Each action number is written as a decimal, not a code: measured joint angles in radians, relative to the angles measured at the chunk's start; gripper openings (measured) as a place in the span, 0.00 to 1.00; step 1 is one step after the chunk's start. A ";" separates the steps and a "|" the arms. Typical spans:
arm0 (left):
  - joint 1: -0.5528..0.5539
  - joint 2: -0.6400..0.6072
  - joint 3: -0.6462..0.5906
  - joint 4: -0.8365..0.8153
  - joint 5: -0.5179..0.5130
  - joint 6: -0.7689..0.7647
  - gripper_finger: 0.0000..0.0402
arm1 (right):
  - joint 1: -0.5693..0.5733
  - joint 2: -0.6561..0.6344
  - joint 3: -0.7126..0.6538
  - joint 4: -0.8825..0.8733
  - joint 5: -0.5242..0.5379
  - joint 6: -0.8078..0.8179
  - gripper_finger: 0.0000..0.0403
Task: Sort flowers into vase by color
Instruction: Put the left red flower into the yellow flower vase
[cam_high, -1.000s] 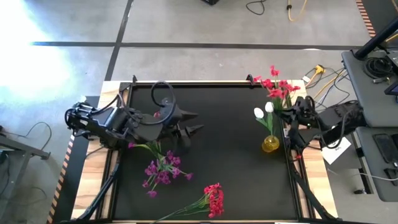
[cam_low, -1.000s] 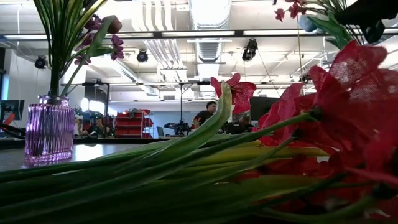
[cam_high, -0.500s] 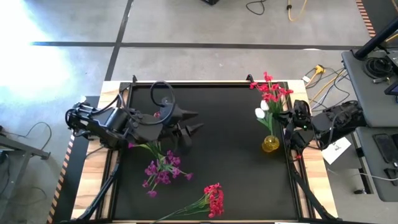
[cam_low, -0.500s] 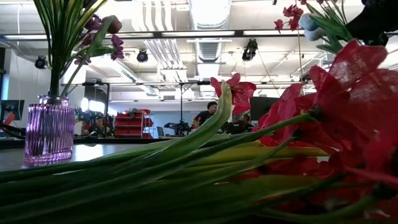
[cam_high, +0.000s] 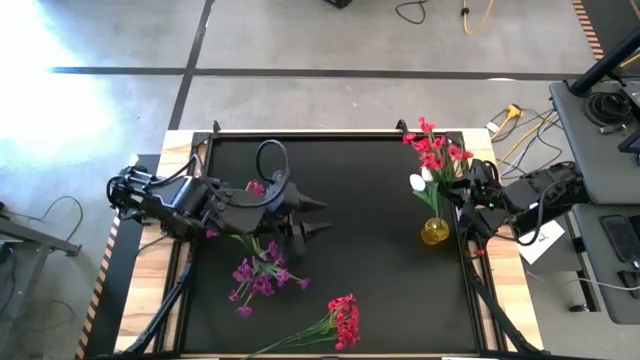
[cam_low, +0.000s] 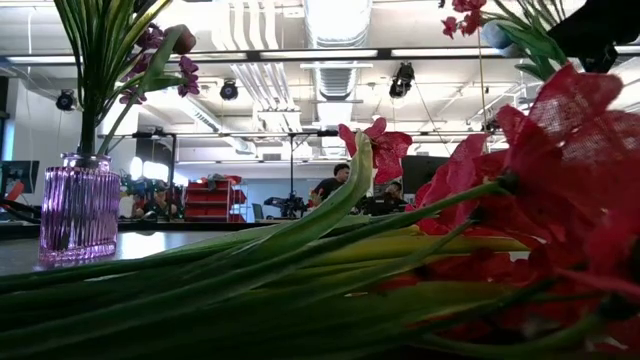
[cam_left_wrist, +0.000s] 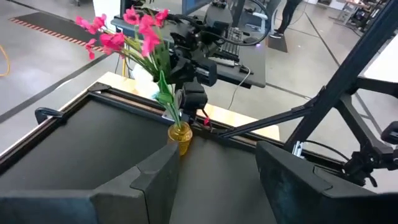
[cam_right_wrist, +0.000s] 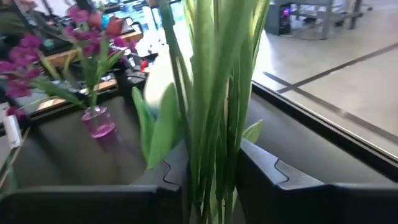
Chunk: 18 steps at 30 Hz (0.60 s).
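While a loose red-pink flower cluster (cam_high: 343, 321) lies at the table's near edge, the left gripper (cam_high: 312, 216) hovers spread and empty mid-table; the right gripper (cam_high: 462, 196) clamps red-pink green-stemmed flowers (cam_high: 433, 150) in the small yellow glass vase (cam_high: 434, 232).

Overhead, table-level and two wrist cameras, all sharing the black table (cam_high: 370, 250).
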 joint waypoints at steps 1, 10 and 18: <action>-0.001 0.000 0.000 0.000 0.000 0.000 0.49 | 0.000 0.000 -0.001 0.005 -0.012 -0.007 0.23; -0.020 -0.002 0.000 -0.060 0.030 -0.028 0.49 | 0.000 0.016 -0.003 -0.020 -0.155 0.071 0.35; -0.026 -0.011 0.016 -0.189 0.138 -0.135 0.49 | 0.000 0.062 0.069 -0.222 -0.301 0.221 0.48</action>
